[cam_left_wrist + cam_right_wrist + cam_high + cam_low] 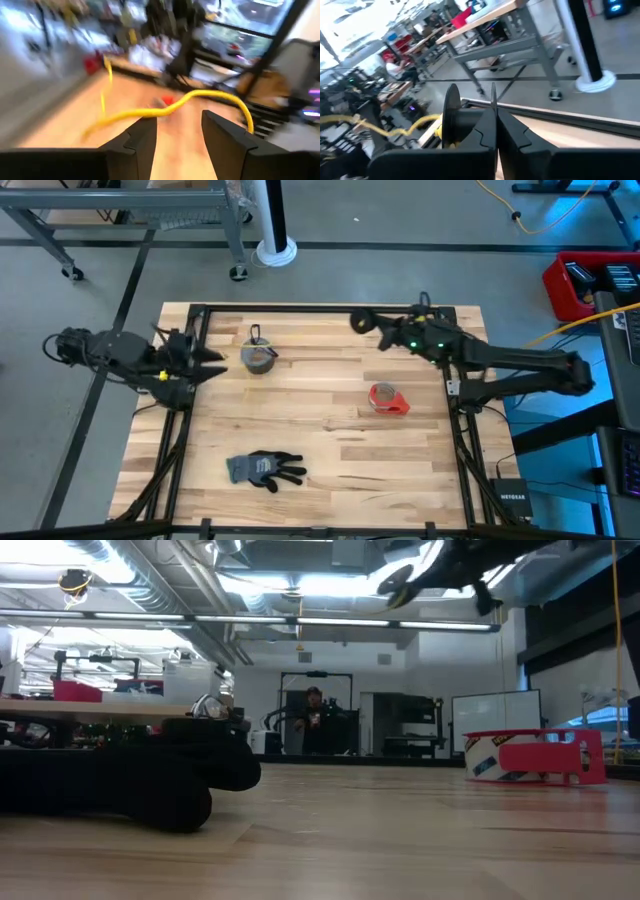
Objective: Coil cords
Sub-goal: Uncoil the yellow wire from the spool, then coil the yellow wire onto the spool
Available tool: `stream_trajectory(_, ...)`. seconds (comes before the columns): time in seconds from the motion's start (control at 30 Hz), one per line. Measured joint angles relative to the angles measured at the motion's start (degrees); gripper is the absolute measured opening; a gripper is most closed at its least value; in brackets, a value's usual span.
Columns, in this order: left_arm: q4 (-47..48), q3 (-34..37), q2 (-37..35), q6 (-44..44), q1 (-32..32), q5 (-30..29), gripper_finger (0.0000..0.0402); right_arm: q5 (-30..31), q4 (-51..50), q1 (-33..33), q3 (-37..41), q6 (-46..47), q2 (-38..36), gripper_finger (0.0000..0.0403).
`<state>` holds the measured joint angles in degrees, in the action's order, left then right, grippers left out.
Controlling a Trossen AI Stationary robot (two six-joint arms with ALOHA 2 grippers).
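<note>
Left wrist view shows the yellow cord (165, 111) arcing in the air beyond the left gripper (178, 137), whose fingers stand spread and empty, at the table's left edge. The right gripper (495, 131), pressed together, hovers far right. The slack cord could snag on the grey tape roll (259, 357).

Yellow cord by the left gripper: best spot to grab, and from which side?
Probably take the yellow cord on the stretch crossing just ahead of the left gripper, coming straight forward: that stretch runs crosswise to the gap between the open fingers.
</note>
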<state>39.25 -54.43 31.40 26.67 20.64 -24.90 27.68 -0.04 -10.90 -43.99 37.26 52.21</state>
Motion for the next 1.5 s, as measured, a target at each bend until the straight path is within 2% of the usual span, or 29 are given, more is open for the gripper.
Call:
stream_trajectory(0.1, 8.1, 0.0, -0.3, 9.9, 0.6, 2.4, 0.0145, -0.3, -3.8, 0.0, 0.0, 1.5, -3.6, 0.0001)
stream_trajectory(0.23, 18.5, 0.0, -0.3, 17.2, 1.2, 7.0, 0.0145, -4.3, -6.2, 0.0, 0.0, 2.3, -7.8, 0.0001)
stream_trajectory(0.33, 23.5, 0.0, -0.6, 18.2, 1.7, 9.3, 0.0145, -8.8, -6.1, 0.0, 0.0, 3.5, -10.9, 0.0001)
stream_trajectory(0.5, 26.7, 0.0, -4.0, 15.5, 2.0, 9.3, 0.0145, -18.3, -9.5, 0.0, 0.0, 4.1, -17.4, 0.0001)
stream_trajectory(0.6, 26.7, 0.1, -8.2, 15.1, 2.0, 6.5, 0.0145, -20.8, -15.2, 0.1, 0.0, 5.7, -21.6, 0.0001)
stream_trajectory(0.73, 26.7, 0.1, -14.8, 14.9, 2.0, 0.5, 0.0145, -21.3, -21.3, 0.1, 0.9, 9.1, -26.4, 0.0001)
stream_trajectory(0.9, 25.0, 2.3, -20.3, 14.6, 2.0, -7.9, 0.0145, -24.0, -21.5, 0.1, 8.0, 12.4, -29.3, 0.0001)
stream_trajectory(1.0, 20.5, 6.3, -22.2, 13.8, 2.0, -8.8, 0.0145, -26.3, -12.6, 0.1, 14.9, 13.5, -29.5, 0.0001)
stream_trajectory(1.1, 13.3, 11.7, -22.7, 13.8, 2.0, -8.8, 0.0145, -28.7, 3.0, 0.1, 23.4, 13.9, -29.0, 0.0001)
stream_trajectory(1.2, 2.4, 17.8, -22.5, 13.4, 2.0, -8.9, 0.0145, -29.8, 20.7, 0.1, 30.8, 15.1, -27.4, 0.0001)
stream_trajectory(1.27, -6.6, 22.6, -22.0, 12.2, 2.0, -9.4, 0.0145, -29.7, 28.5, 0.1, 34.4, 15.4, -26.3, 0.0001)
stream_trajectory(1.37, -21.2, 30.1, -20.4, 10.2, 2.0, -13.3, 0.0145, -28.3, 34.5, 0.1, 37.7, 15.4, -24.0, 0.0001)
stream_trajectory(1.5, -36.6, 38.1, -16.5, 6.7, 1.0, -17.9, 0.0145, -26.2, 37.3, 0.1, 38.5, 15.4, -18.9, 0.0001)
